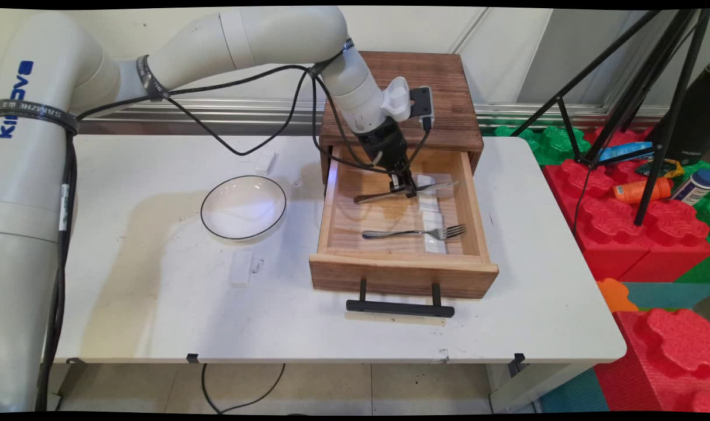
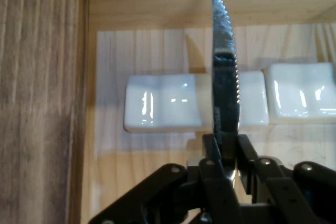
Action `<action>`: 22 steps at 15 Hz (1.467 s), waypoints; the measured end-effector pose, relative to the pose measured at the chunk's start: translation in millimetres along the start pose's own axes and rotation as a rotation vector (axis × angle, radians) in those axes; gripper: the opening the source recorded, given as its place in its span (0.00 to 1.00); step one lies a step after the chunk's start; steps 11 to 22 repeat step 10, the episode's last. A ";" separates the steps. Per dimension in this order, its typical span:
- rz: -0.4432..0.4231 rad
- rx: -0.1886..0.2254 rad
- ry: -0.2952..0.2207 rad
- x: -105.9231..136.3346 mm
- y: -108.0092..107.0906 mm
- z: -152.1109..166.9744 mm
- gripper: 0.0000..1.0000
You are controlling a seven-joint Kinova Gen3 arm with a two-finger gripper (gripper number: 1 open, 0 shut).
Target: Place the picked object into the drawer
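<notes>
The knife [image 1: 406,192] (serrated edge showing) was gripped by the closed jaws of the gripper [image 1: 403,188] inside the open drawer [image 1: 403,266], behind the fork [image 1: 416,233].

Little is legible. A black strap [image 1: 36,112] round the white arm link at the scene's left carries pale capitals — seemingly "SAMZHE". Small pale lettering sits on the dark bottle [image 1: 695,126] at the far right — too small to make out.
</notes>
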 end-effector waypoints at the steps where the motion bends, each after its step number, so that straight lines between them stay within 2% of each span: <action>1: 0.000 0.000 -0.002 -0.6 -0.3 1.4 0.00; 3: -0.001 -0.002 -0.007 -2.8 -1.3 5.1 0.00; 4: -0.002 -0.002 -0.009 -3.5 -1.7 6.6 1.00; 22: -0.013 0.006 -0.003 -5.3 -2.7 8.6 1.00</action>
